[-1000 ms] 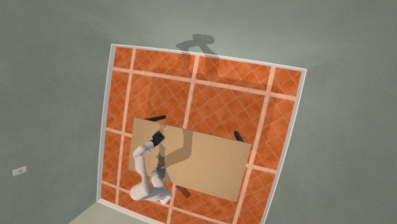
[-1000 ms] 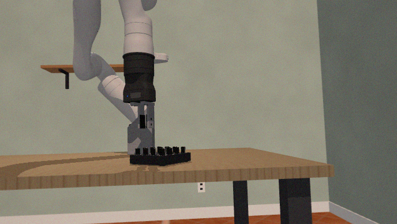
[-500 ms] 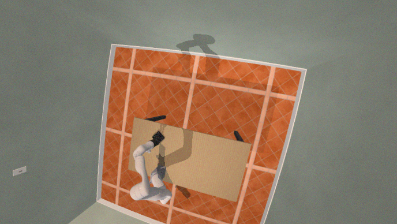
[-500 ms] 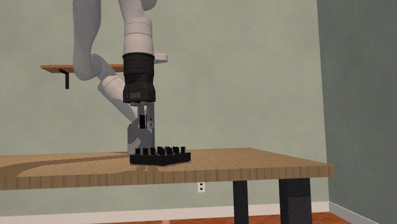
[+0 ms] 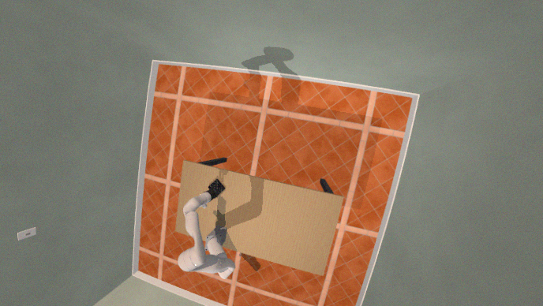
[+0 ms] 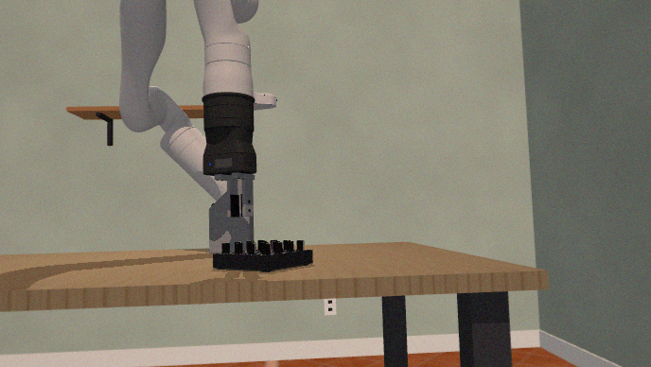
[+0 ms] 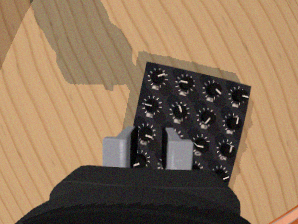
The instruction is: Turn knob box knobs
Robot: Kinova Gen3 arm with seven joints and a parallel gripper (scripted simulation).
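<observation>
One view looks steeply down from high above the whole surface (image 5: 292,229) (image 6: 473,265) (image 7: 65,125); another faces its edge from nearby, almost level. The closest looks down past the fingers, sharing the knob box (image 5: 215,184) (image 6: 241,261) (image 7: 192,107) with both.

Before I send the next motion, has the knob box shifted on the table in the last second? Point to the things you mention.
No visible shift: the knob box (image 5: 217,186) (image 6: 241,261) (image 7: 192,102) sits at the same place against the table's (image 5: 284,221) (image 6: 426,281) (image 7: 65,150) front edge.
</observation>
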